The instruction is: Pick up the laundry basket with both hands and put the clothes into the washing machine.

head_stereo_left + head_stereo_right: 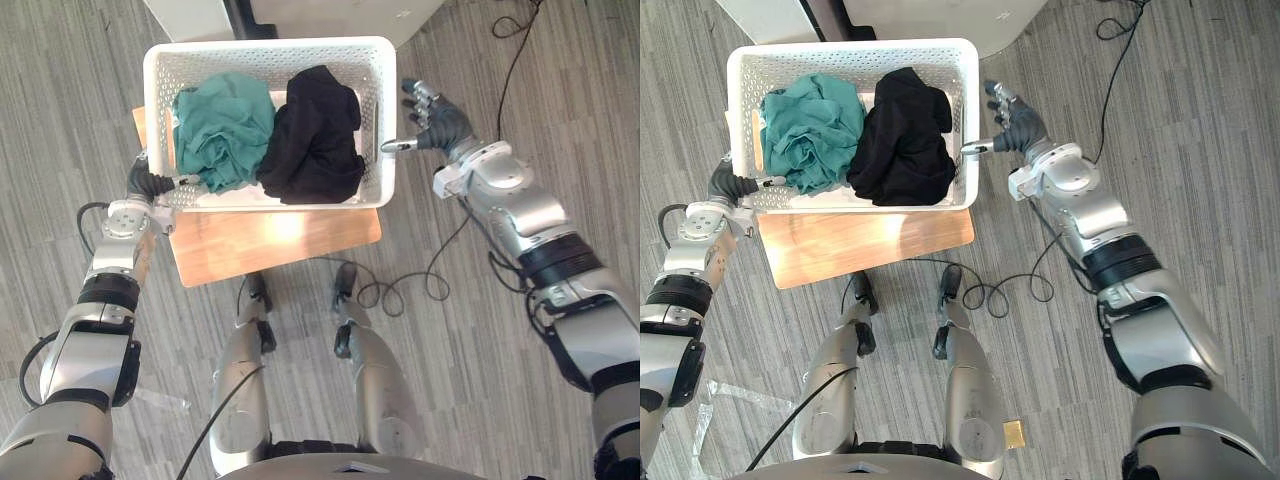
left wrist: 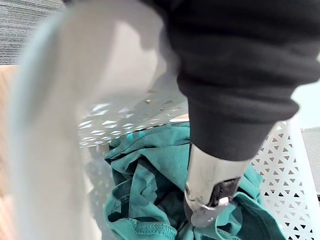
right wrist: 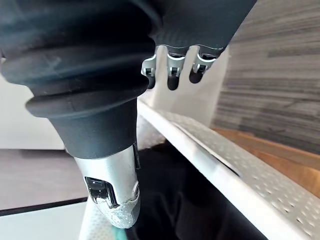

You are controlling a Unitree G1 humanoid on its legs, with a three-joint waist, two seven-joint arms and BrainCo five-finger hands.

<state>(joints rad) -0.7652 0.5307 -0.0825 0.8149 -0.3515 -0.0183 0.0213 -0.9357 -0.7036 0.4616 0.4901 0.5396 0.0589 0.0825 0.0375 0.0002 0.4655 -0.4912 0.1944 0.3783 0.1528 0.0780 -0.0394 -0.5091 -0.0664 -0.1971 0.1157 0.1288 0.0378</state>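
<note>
Left hand [image 1: 150,183] against laundry basket [image 1: 268,55] left wall, closure unreadable; right hand [image 1: 445,125] spread just beside right wall, thumb reaching the rim. Basket long axis spanning hand to hand, clothes [image 1: 310,135] inside, atop wooden table [image 1: 270,240].

both head eyes look straight down on the white perforated plastic laundry basket [image 1: 265,48] atop the small wooden bench [image 1: 270,240], sharing nearly everything; each wrist camera peers over one basket wall from very close.
</note>
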